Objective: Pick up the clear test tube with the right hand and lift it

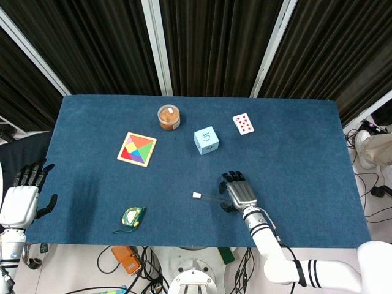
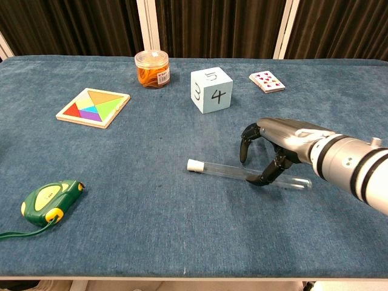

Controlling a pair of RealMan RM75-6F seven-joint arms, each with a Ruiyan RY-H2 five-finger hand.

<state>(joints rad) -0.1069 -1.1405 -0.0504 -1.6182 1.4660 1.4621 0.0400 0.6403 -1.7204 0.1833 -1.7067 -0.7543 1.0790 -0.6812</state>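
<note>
The clear test tube (image 2: 221,169) with a white cap lies flat on the blue table (image 2: 151,242), cap end pointing left; in the head view the test tube (image 1: 207,197) is a faint line. My right hand (image 2: 276,148) arches over the tube's right half, fingers (image 2: 244,151) on the far side and the thumb tip on the near side, close to the glass. The tube still rests on the cloth, and the right hand (image 1: 240,191) shows no firm hold on it. My left hand (image 1: 21,196) hangs beyond the table's left edge, fingers spread and empty.
A colourful tangram puzzle (image 2: 93,107) lies at the left. An orange-filled jar (image 2: 152,68) stands at the back. A pale blue numbered cube (image 2: 211,90) sits behind the tube. Playing cards (image 2: 267,81) lie at the back right, and a green tape measure (image 2: 51,202) at the front left.
</note>
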